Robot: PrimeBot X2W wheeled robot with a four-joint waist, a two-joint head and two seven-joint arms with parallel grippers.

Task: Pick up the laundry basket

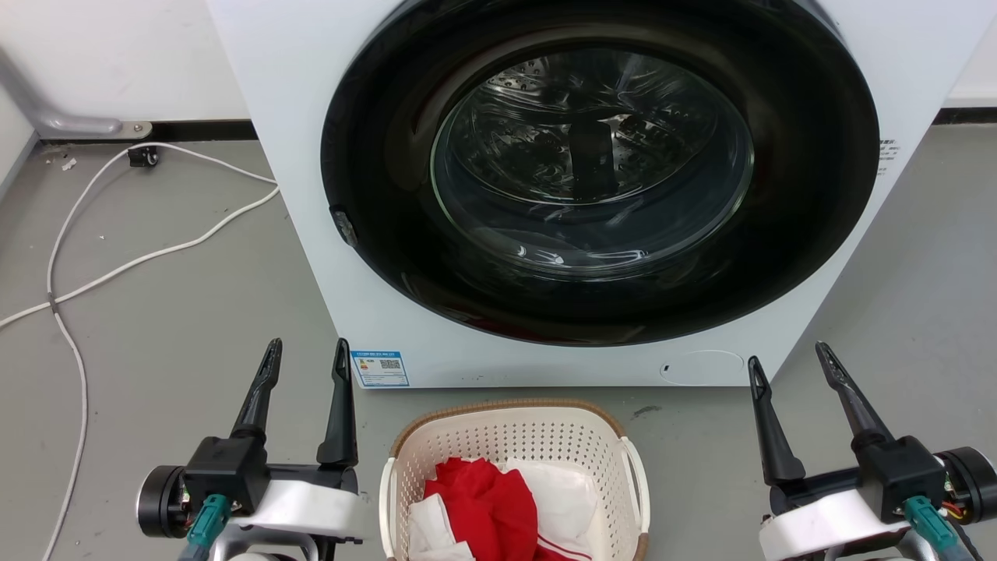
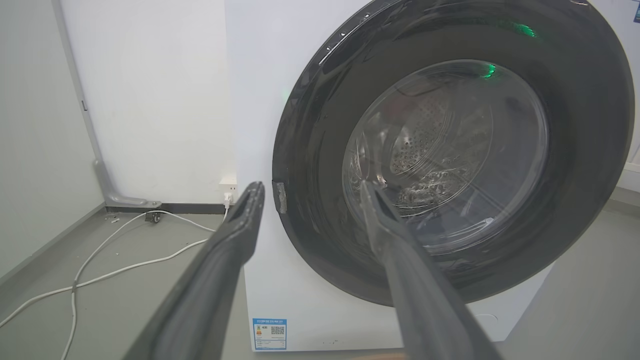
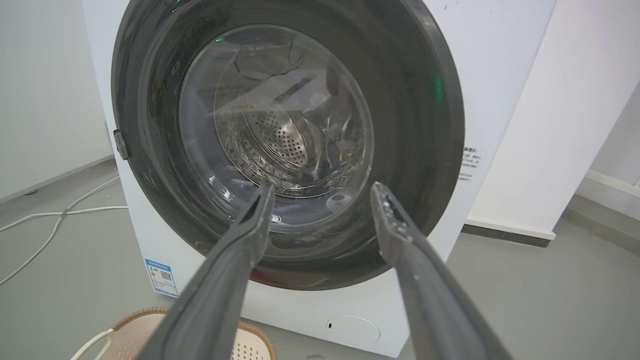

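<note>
Both our grippers are empty: the left gripper [image 1: 308, 347] and the right gripper [image 1: 787, 354] have their fingers spread wide, one on each side of the laundry basket [image 1: 510, 436] and clear of its handles. The basket sits on the floor [image 1: 156, 312] just before the washing machine [image 1: 304, 195], holding red and white cloth [image 1: 483, 499]. We judge nothing is done yet; reaching, gripping and lifting are all left.

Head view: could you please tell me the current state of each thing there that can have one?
Washer door: shut.
Basket: upright on the floor before the washer, not gripped.
Laundry: red and white, crumpled inside the basket.
Left gripper: open, empty, left of the basket.
Right gripper: open, empty, right of the basket.
Cable: lying loose on the floor.
</note>
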